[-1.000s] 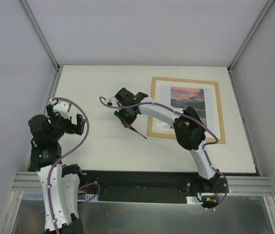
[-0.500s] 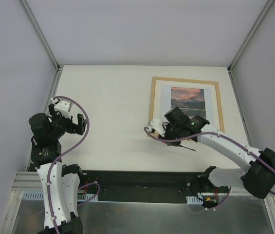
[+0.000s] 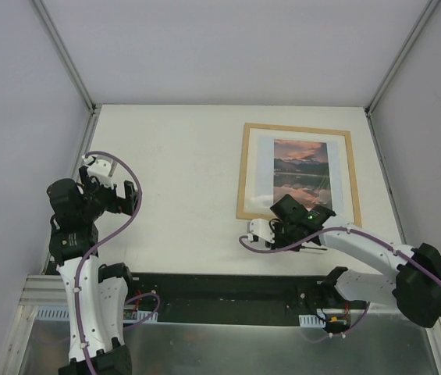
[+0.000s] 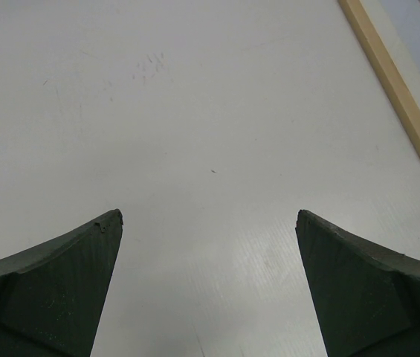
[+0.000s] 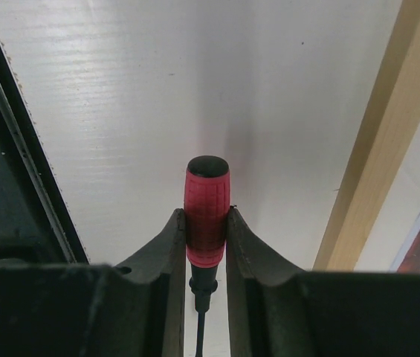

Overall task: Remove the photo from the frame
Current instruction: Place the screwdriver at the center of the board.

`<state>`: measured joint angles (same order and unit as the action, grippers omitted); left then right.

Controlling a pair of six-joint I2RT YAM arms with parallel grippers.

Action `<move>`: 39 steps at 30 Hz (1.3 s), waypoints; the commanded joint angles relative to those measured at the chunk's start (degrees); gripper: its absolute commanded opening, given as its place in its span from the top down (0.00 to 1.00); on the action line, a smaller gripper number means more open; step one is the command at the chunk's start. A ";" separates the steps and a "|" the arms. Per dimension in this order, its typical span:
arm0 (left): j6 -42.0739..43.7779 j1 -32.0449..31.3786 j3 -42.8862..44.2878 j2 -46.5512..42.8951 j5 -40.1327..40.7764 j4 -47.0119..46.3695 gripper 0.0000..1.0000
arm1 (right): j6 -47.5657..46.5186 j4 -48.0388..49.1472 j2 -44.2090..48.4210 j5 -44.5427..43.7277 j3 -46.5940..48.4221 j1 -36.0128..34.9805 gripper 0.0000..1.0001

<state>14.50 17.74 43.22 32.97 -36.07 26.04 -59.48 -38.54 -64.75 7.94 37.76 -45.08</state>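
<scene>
From above, the frame (image 3: 243,173) lies face up on the desk (image 3: 165,156), its near rail partly hidden under the right tool (image 3: 302,228). The photo (image 3: 300,162) sits inside it, and the left tool (image 3: 115,195) hangs well off to the side.

On the left wrist, that tool's jaws stand wide apart with nothing between them.

On the right wrist, the jaws pinch a red-handled screwdriver (image 5: 207,208), with the frame's wooden rail just to their right.

We judge nothing is done yet: the back has to be opened and the photo lifted out.
</scene>
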 commanded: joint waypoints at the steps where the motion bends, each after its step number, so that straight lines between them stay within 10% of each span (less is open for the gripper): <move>1: 0.00 0.63 0.28 -0.80 -2.95 -0.91 0.01 | -2.57 3.38 -2.48 0.23 -1.37 0.08 0.99; 17: 0.70 0.72 0.02 -3.00 -3.21 -0.64 0.01 | -3.45 3.13 -7.76 -0.47 0.47 0.17 0.82; 27: 0.79 0.72 0.19 -3.00 -3.91 -0.55 0.01 | -1.96 -0.30 -8.37 -1.09 4.42 -0.10 0.43; 39: 0.97 0.72 0.81 0.16 -3.65 -0.47 0.01 | 23.68 1.63 -17.84 -18.72 38.93 -0.01 0.25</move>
<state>14.55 17.74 43.22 31.29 -38.57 26.09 -49.32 -40.38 -76.16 0.80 63.20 -45.10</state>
